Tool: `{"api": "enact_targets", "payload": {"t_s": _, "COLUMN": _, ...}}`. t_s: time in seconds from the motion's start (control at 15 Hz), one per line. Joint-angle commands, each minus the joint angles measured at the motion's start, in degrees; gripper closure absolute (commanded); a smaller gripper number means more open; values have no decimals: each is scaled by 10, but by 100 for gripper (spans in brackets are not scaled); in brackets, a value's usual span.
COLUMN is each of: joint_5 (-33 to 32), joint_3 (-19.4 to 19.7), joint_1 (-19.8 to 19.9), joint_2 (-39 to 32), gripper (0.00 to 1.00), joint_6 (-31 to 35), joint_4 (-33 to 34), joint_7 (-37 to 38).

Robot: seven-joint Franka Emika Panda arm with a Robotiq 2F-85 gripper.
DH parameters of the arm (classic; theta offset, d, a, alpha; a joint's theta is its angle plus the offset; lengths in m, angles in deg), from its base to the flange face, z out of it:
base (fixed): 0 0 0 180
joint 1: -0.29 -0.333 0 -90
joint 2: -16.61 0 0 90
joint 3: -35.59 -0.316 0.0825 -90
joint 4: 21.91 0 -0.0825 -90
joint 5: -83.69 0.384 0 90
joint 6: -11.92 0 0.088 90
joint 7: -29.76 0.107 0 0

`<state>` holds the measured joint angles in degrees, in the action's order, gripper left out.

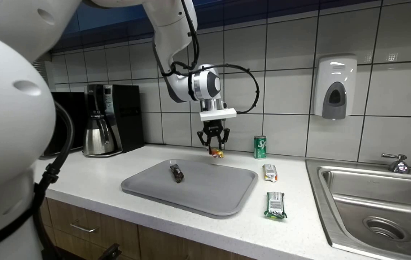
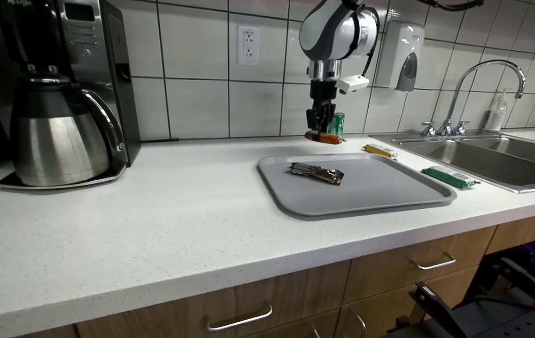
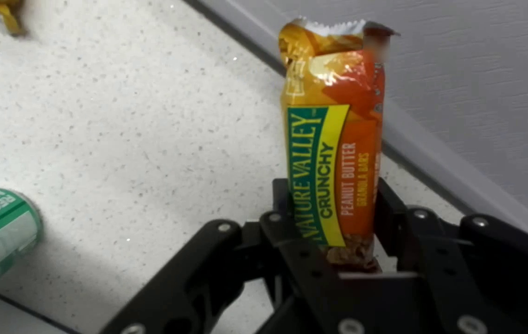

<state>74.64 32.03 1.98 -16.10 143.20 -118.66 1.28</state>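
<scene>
Nearest the camera, the white robot arm (image 1: 3, 108) stands left of a black-and-steel coffee maker (image 1: 127, 117), a grey rectangular plastic tray (image 1: 212, 189) on a speckled white counter (image 1: 93, 177), and a steel sink (image 1: 325, 202). Above the counter, the black two-fingered gripper (image 3: 333, 202), partly closed, pinches an orange-wrapped granola bar (image 3: 338, 148), its long axis roughly level, one crimped end pointing up the wrist view.

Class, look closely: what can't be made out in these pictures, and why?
Granola bar, wrist view: its lower end, hidden by the gripper.
Soda can, wrist view: cut off by the left edge.
Yellow wrapper, wrist view: blurred, cut off by the top edge.
Sink, in an exterior view: cut off by the right edge.
Green wrapper, in an exterior view: print too small to read.
</scene>
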Motion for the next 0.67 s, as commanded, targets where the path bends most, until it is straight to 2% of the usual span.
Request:
{"api": "enact_targets", "payload": {"t_s": 0.0, "joint_5": -15, "joint_3": 5, "joint_1": -15, "joint_2": 64, "gripper": 81, "joint_6": 8, "joint_4": -83, "joint_7": 50}}
{"api": "enact_targets", "payload": {"t_s": 0.6, "joint_5": -22, "joint_3": 8, "joint_1": -28, "joint_2": 120, "gripper": 81, "joint_6": 18, "joint_4": -180, "joint_7": 111}}
